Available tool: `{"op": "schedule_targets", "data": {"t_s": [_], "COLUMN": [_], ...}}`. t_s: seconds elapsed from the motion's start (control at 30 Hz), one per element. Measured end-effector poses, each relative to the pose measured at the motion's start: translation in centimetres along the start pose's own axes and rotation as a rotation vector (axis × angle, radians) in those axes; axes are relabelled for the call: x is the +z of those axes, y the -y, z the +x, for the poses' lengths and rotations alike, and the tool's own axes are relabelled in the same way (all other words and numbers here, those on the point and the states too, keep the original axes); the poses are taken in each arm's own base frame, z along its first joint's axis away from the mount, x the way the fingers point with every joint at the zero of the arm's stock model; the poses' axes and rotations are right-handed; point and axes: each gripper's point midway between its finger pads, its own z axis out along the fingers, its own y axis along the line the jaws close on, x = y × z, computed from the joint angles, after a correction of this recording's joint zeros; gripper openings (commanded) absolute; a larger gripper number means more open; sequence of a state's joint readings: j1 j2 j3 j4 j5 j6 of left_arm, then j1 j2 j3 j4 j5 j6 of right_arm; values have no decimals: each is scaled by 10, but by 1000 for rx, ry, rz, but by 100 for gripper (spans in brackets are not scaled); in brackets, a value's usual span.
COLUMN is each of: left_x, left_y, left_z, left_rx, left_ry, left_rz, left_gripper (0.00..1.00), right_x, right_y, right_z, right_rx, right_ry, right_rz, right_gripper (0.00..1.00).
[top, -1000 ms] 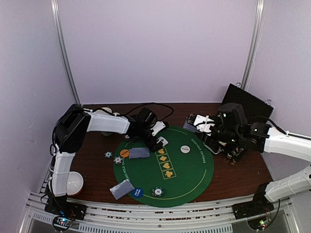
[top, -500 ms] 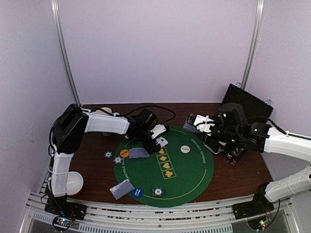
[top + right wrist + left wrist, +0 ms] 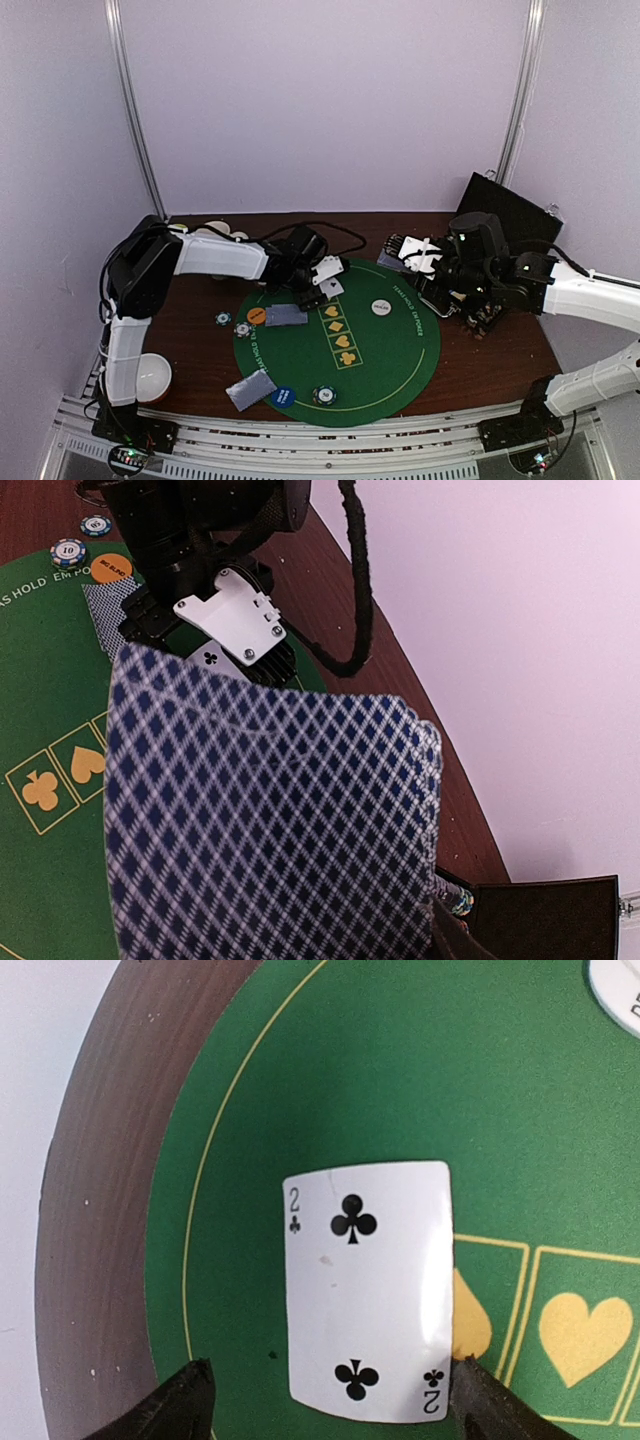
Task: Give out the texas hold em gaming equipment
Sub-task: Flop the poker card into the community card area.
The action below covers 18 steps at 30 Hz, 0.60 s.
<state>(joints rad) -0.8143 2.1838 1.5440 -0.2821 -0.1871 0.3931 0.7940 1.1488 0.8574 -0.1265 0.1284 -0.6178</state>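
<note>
The left gripper (image 3: 333, 1402) has its jaws spread wide. A two of clubs (image 3: 368, 1280) lies face up on the green mat (image 3: 420, 1080) between the jaws and just ahead of them, and printed suit boxes (image 3: 575, 1335) sit beside it. The right gripper (image 3: 414, 257) clamps a deck (image 3: 270, 820), whose blue-diamond backs fan out ahead of its jaws.

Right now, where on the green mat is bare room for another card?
Widest bare patch: right half of the mat, between the white disc, suit boxes and near rim. Smaller one between boxes and the blue disc. Crowded far left: left hand, two of clubs, face-down card, orange disc.
</note>
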Motion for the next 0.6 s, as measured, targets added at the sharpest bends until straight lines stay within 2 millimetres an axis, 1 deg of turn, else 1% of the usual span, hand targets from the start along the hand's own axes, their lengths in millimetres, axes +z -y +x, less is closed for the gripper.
{"op": "schedule_targets", "data": {"t_s": [0.17, 0.5, 0.6], "left_x": [-1, 0, -3], "left_y": [-6, -18, -17], "left_z": [2, 7, 7], "left_rx": [37, 39, 26], "left_ry": [-2, -23, -13], "left_rz": [-34, -90, -74], "left_gripper": [86, 86, 86], "right_x": [0, 0, 0], "right_y": [0, -2, -2], "right_z": [0, 3, 4], "right_rx": [-1, -3, -4], "right_ry": [-1, -11, -15], "right_rz": [0, -7, -10], "right_gripper": [47, 47, 47]}}
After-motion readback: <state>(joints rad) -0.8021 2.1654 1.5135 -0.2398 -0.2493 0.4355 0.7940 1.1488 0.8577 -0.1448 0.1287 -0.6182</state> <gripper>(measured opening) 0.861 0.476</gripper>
